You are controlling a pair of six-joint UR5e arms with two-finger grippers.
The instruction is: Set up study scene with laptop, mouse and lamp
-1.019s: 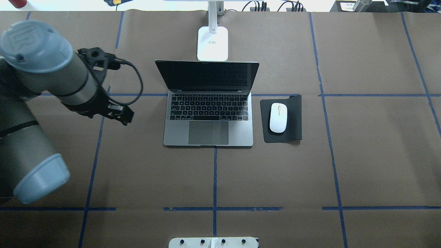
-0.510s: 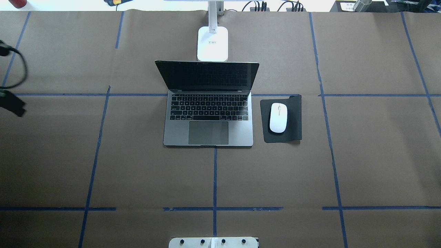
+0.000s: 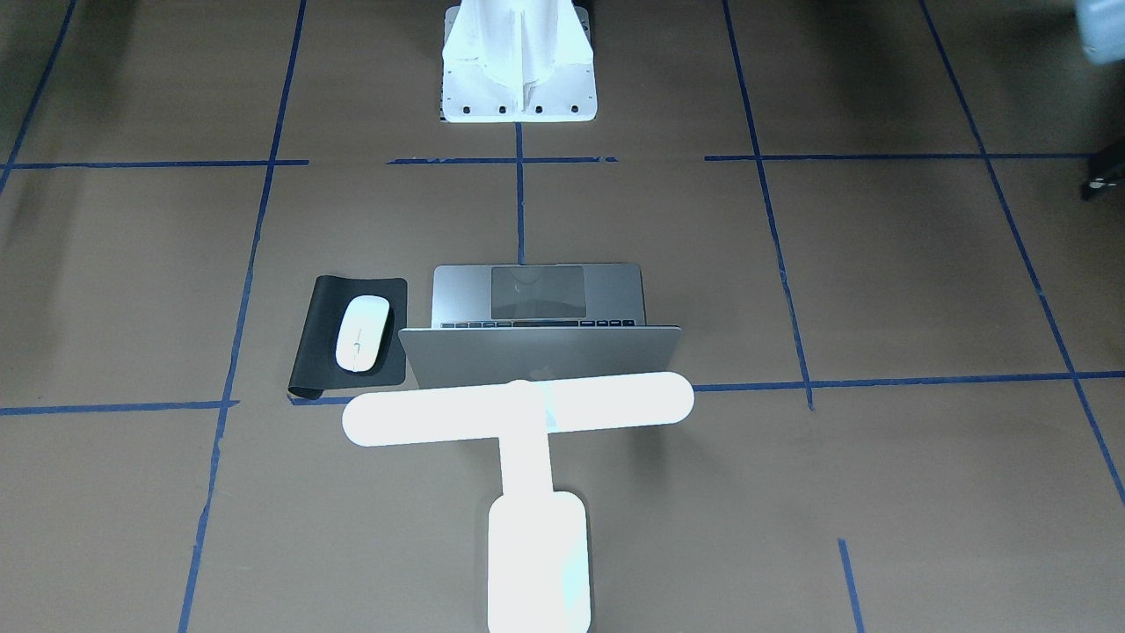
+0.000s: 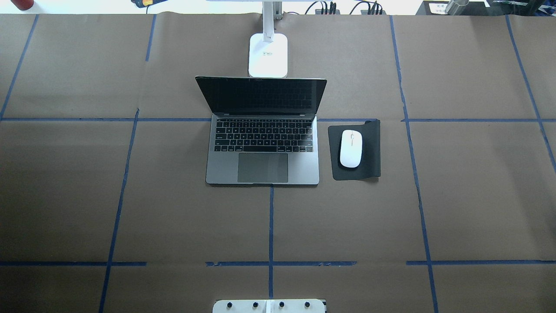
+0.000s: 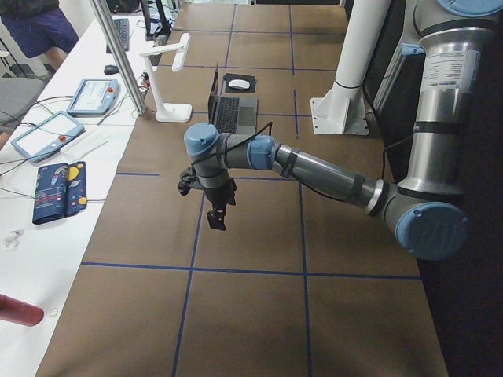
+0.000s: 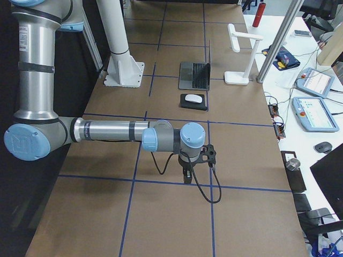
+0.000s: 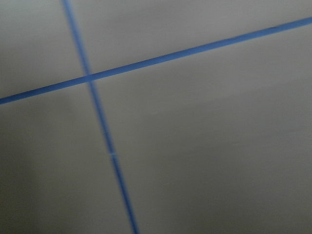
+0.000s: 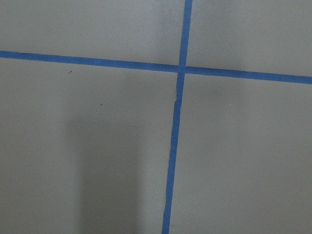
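Observation:
The silver-grey laptop stands open mid-table, its dark screen tilted back. Just right of it the white mouse lies on a black pad. Behind the laptop stands the white lamp, its glowing bar head over the lid. My left gripper hangs over bare paper far from the laptop, seen whole only in the exterior left view, open and empty. My right gripper hangs likewise at the other end, and I cannot tell its state. Both wrist views show only paper and blue tape.
Brown paper with blue tape lines covers the table. A white ribbed pedestal with bolt holes stands at the robot's side. Tablets and a patterned pouch lie on the white side bench, and a person stands beyond it.
My left arm has swept left out of the overhead view, from beside the laptop one second ago to out of that frame now. Laptop, mouse and lamp have not moved.

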